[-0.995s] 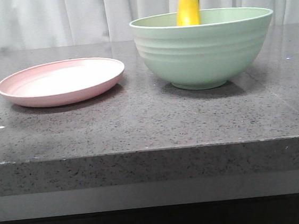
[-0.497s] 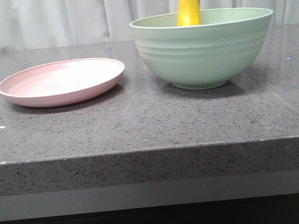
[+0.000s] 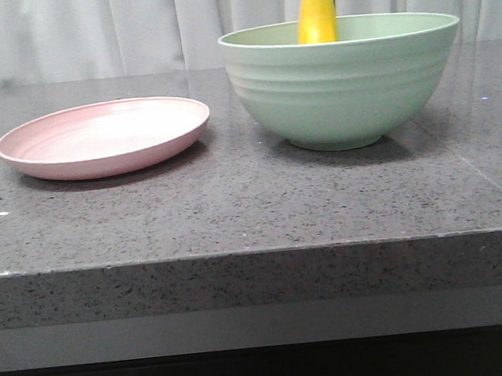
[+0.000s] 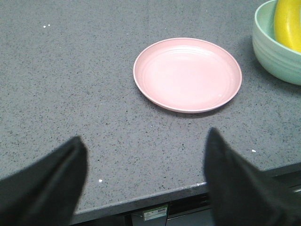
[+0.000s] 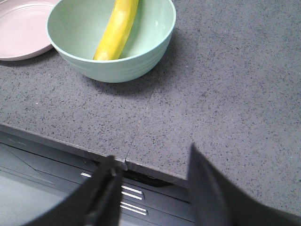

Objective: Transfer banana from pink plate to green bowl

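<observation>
The banana (image 3: 316,10) leans inside the green bowl (image 3: 343,84), its upper part sticking up past the far rim. In the right wrist view the banana (image 5: 115,30) lies slanted against the bowl's (image 5: 150,47) inner wall. The pink plate (image 3: 102,138) sits empty to the left of the bowl; it also shows in the left wrist view (image 4: 187,74) with the bowl (image 4: 275,52) and banana (image 4: 288,23) beyond it. My left gripper (image 4: 146,150) is open and empty above the counter's front edge. My right gripper (image 5: 153,162) is open and empty over the front edge, apart from the bowl.
The grey speckled counter (image 3: 253,206) carries plate and bowl. Its front edge (image 5: 84,150) drops to dark drawers below. A seam (image 5: 143,117) runs across the counter near the bowl. A white curtain (image 3: 82,31) hangs behind.
</observation>
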